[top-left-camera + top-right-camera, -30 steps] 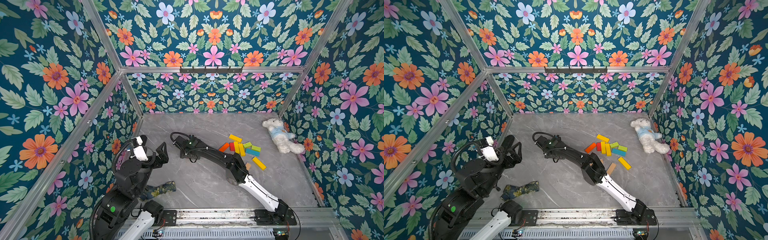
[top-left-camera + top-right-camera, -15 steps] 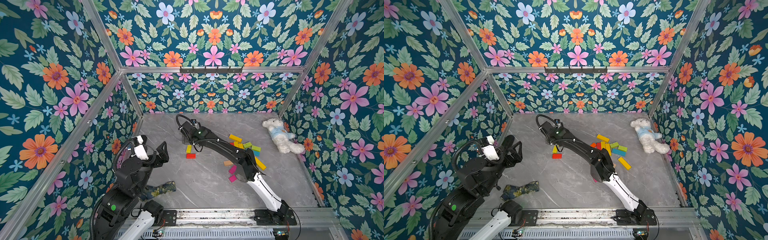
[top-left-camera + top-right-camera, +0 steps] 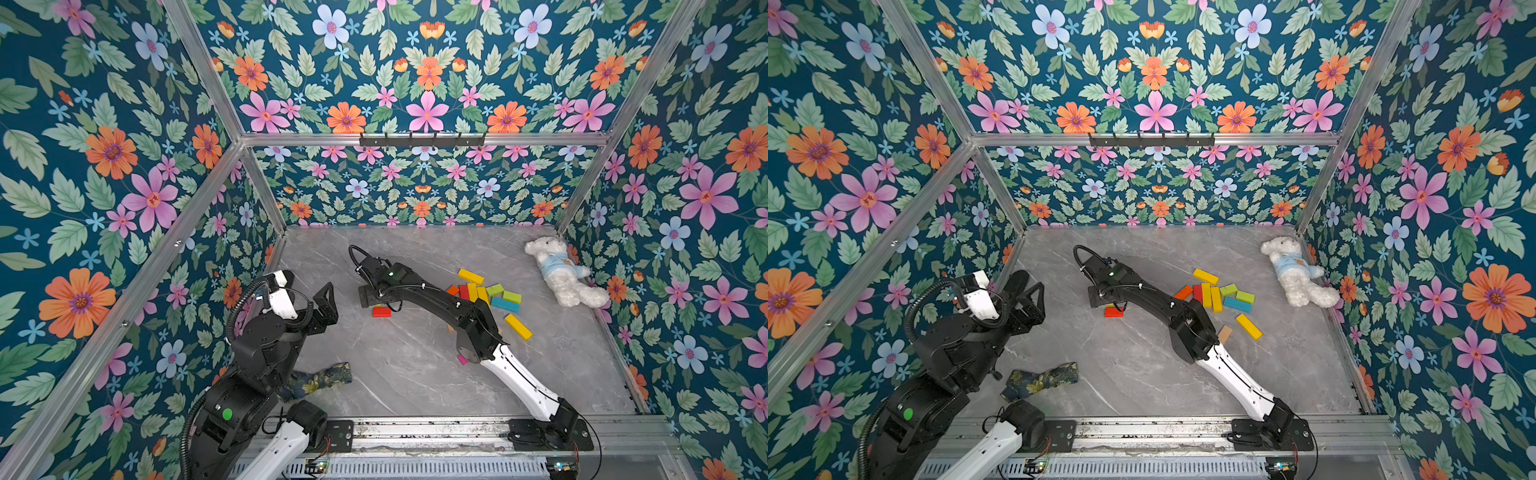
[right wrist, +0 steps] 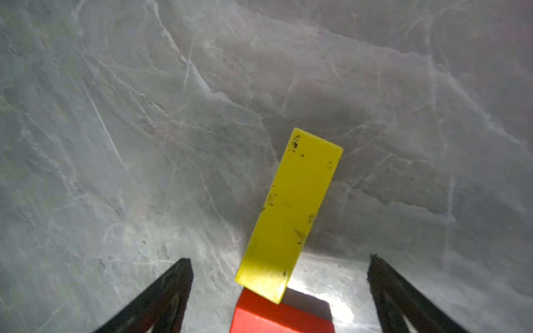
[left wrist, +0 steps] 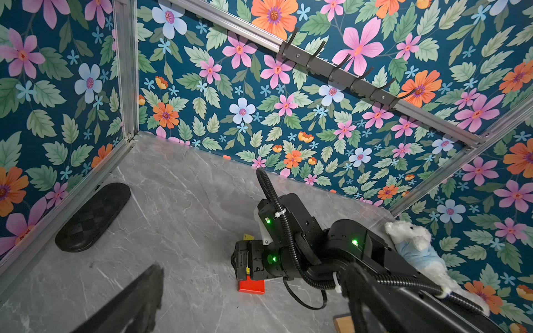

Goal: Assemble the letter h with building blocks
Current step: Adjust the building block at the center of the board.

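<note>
Black oval pad [image 5: 92, 217] lies far left. The left gripper [image 3: 326, 301] gapes wide, with a patterned cloth [image 3: 320, 380] nearer. At centre the right gripper [image 4: 279, 258] stands spread, untouching, beside a yellow plank [image 4: 291, 210] that meets a red plank [image 3: 381, 311]. The right arm [image 3: 469, 320] partly hides the other building blocks [image 3: 505, 305]. A bear [image 3: 559, 274] lies far right.

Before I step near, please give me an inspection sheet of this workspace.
Surface: grey marbled tabletop.
Job's things: yellow block with one end at the red block, mid-table; loose pile of blocks farther right; no h yet.
Clutter: white plush bear by the right wall; patterned cloth beside the left arm; black oval pad by the left wall.
Grippers: left gripper raised, jaws open; right gripper low over the yellow block, jaws open, not touching it.
Cables: black hose looping on the left arm; thin cable hanging beside the red block.
Surroundings: floral walls, aluminium frame, hook rail.
</note>
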